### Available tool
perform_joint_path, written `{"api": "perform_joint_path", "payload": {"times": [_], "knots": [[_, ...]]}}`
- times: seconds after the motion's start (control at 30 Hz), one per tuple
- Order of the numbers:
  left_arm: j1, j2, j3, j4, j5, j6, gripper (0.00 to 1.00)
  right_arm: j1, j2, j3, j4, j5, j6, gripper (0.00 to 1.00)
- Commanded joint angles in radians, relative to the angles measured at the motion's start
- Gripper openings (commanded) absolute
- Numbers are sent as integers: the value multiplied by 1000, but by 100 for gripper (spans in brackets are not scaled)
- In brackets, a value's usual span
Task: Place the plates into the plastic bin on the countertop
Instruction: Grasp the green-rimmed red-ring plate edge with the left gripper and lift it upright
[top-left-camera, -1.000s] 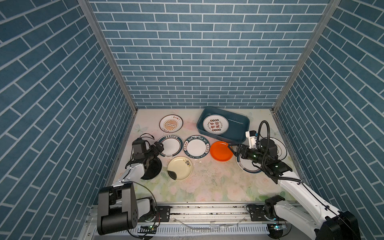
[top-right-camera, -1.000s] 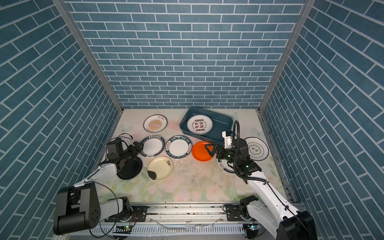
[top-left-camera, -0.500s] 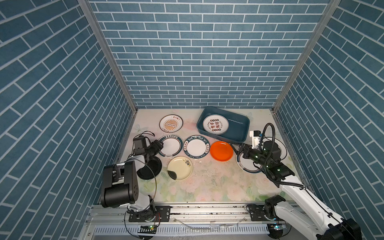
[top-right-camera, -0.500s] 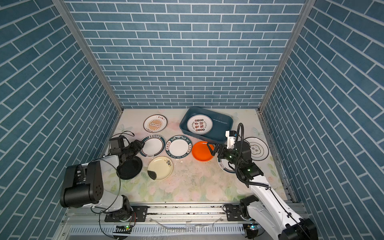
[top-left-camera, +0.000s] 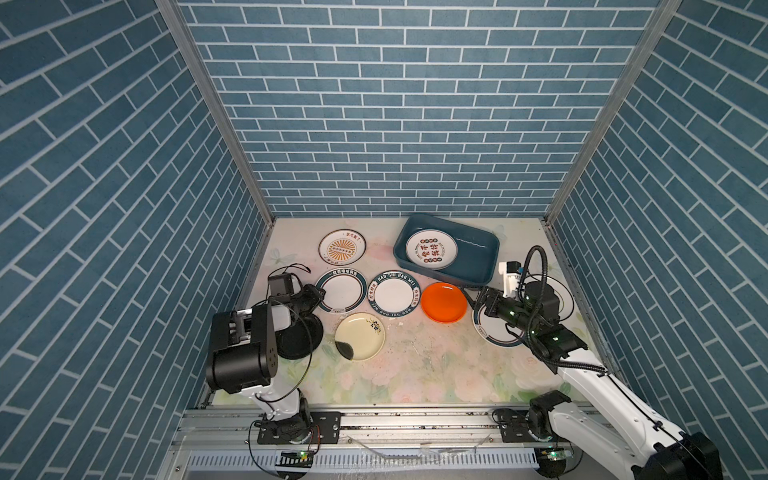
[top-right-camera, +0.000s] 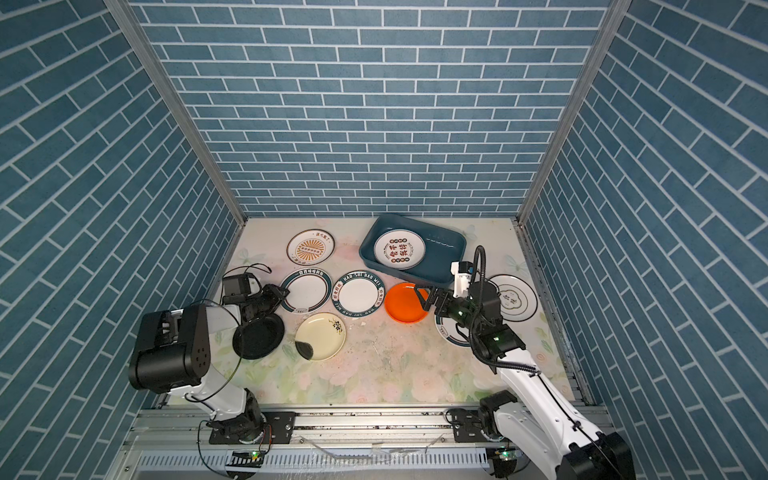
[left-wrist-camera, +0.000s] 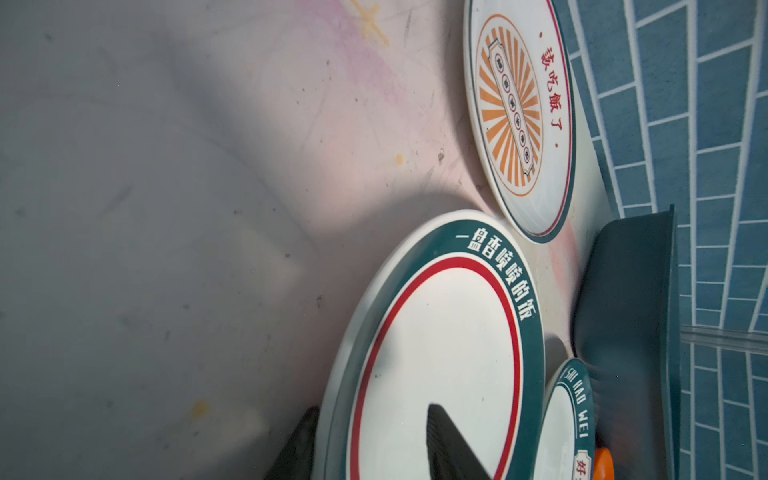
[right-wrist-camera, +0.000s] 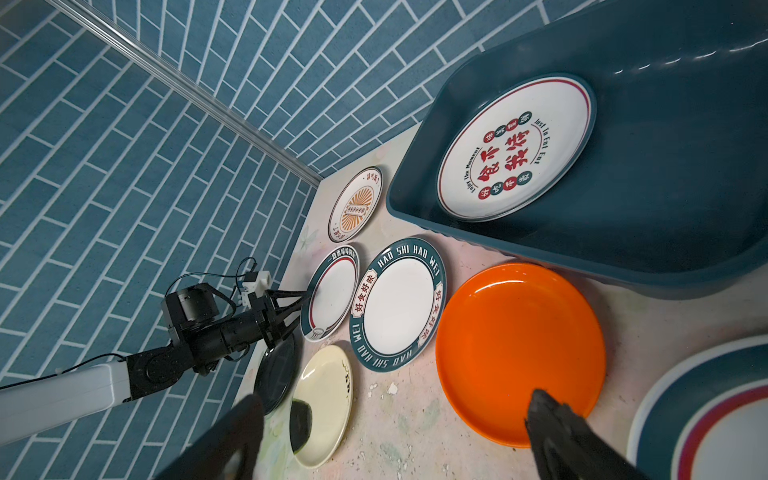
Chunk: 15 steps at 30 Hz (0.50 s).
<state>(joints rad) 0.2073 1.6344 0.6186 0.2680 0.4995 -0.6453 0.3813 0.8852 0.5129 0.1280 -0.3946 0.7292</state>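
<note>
Since a second ago the left gripper (top-left-camera: 316, 292) has narrowed its jaws from a wide spread to a part-closed one at the left rim of the teal-banded plate (top-left-camera: 341, 292). In the left wrist view one ribbed black finger (left-wrist-camera: 449, 449) lies over the glossy white well inside a thin red ring and the other sits outside the raised rim; whether they pinch it yet cannot be told. The right gripper (top-right-camera: 422, 298) has barely shifted: jaws wide apart, holding nothing, one dark fingertip (right-wrist-camera: 552, 424) over the edge of the smooth, plain orange plate (top-left-camera: 443, 302). The plastic bin (top-left-camera: 478, 258), dark teal with rounded corners and low walls, stands askew at the back right of the countertop (top-left-camera: 415, 374), a scuffed pale sheet printed with faded roses. A round white plate with red characters (top-left-camera: 431, 249) lies in its left end. Outside it lie the sunburst plate (top-left-camera: 342, 247) at the back left, the HAO SHI HAO WEI plate (top-left-camera: 393, 294) between the teal-banded and orange ones, and the cream plate (top-left-camera: 361, 332) with a dark blotch in front. The shiny black plate (top-left-camera: 299, 345) is under the left arm, another teal-rimmed plate (top-left-camera: 490, 334) is under the right arm, and the clover-outline plate (top-right-camera: 515, 297) is just behind that.
</note>
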Motion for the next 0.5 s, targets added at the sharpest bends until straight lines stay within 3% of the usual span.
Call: {"api": "perform_joint_path", "payload": {"times": [0.0,0.17,0.3,0.4,0.47], "knots": [[4,8,19,-4,7,23,37,0,8,9,18,16,21,98],[4,16,43,-43,1,47,25,0,11,0,24,23,24,98],[4,18,48,-54,-10,47,21,0,13,-4,19,27,26,98],[5,16,48,-56,-9,48,4,-1,12,-2,18,28,27,98],[6,6,49,-61,-10,49,1,1,13,-4,17,30,28,97]]}}
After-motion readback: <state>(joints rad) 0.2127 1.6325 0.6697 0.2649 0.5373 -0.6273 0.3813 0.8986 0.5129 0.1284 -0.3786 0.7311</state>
